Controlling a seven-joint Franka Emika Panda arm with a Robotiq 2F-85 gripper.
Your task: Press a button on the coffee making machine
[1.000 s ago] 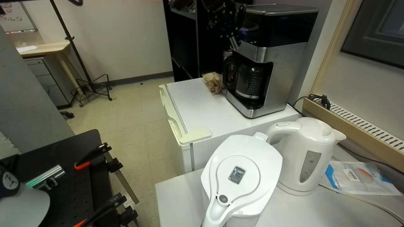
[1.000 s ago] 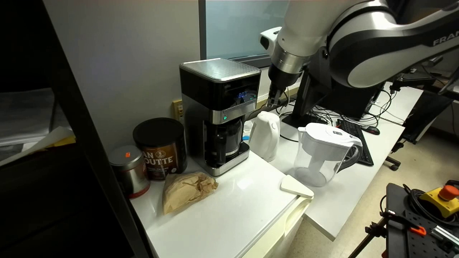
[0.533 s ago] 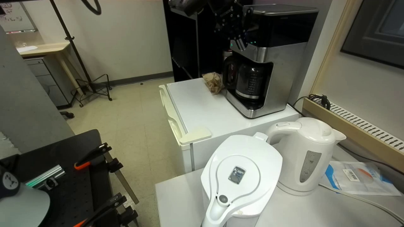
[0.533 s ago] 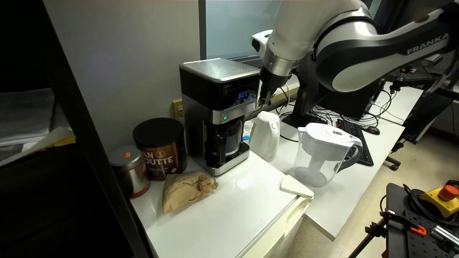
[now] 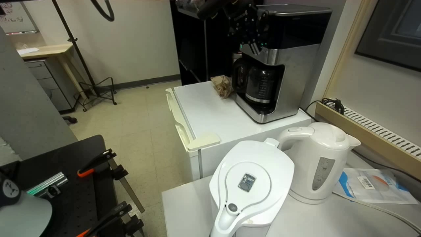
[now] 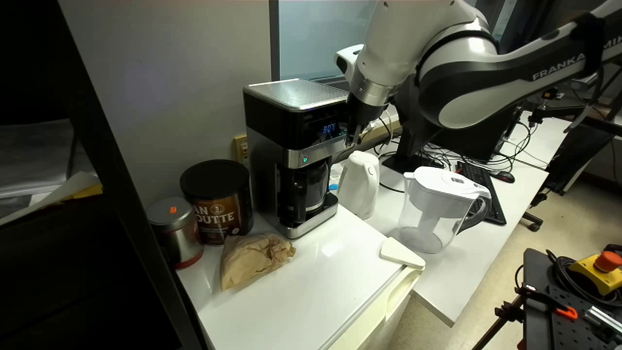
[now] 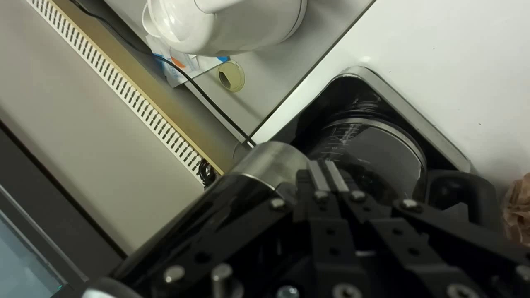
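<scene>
The coffee making machine, black with silver panels, stands upright in both exterior views [image 5: 301, 75] [image 6: 264, 165]. Its blue display [image 6: 329, 128] and a green light [image 6: 305, 159] on the silver front band are lit. Its dark glass carafe [image 6: 317, 187] sits at the base. My gripper is at the front of the machine, near the right end of the display panel, in both exterior views [image 5: 255, 48] [image 6: 352, 138]. In the wrist view the fingertips [image 7: 329, 176] are together with nothing between them, beside the machine's silver corner [image 7: 271, 163]. I cannot tell whether they touch the panel.
A white kettle [image 6: 357, 184] and a white water-filter jug [image 6: 430, 209] stand beside the machine. A brown paper bag [image 6: 255, 260], a coffee tin [image 6: 218, 214] and a metal canister [image 6: 175, 228] are on its other side. A wall runs behind.
The gripper has moved closer to the machine's front panel and now covers part of its right end. It stays shut. The machine and other objects have not moved.
</scene>
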